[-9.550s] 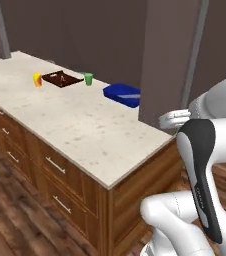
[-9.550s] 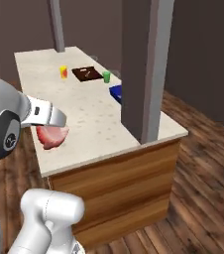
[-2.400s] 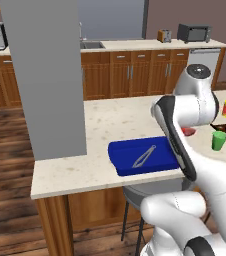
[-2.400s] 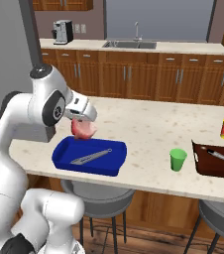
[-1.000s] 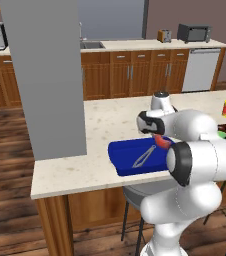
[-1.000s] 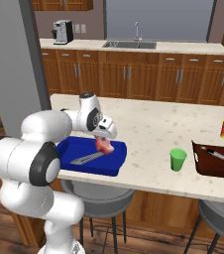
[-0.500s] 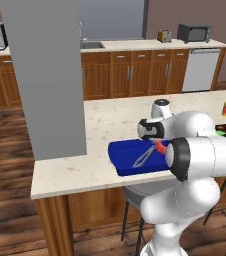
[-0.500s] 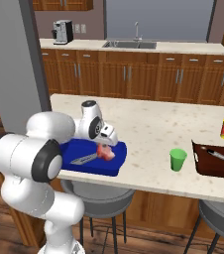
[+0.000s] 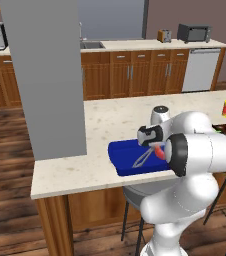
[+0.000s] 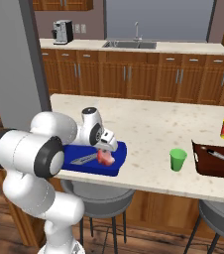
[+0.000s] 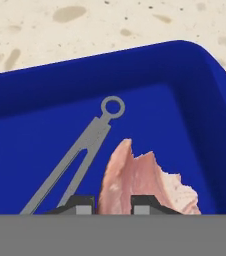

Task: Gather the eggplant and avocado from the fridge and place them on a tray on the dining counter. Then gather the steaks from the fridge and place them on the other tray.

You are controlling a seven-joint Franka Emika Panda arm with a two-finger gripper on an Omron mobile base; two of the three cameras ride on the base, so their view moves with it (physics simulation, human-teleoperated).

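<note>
over blue tray (image 10: 89, 161), gripper (image 10: 105, 155) lowered, clamping steak (image 11: 140, 182).

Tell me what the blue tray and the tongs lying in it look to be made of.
The blue tray: likely moulded plastic, uniform saturated blue, rounded corners, soft sheen, no grain. The tongs: probably brushed metal, flat grey, thin arms joined at a ring. Both are rendered, so this is only how they look.

Steak (image 11: 145, 182) lower end hidden between the fingertips (image 11: 80, 204); tongs (image 11: 72, 157) cut off at the bottom edge.
</note>
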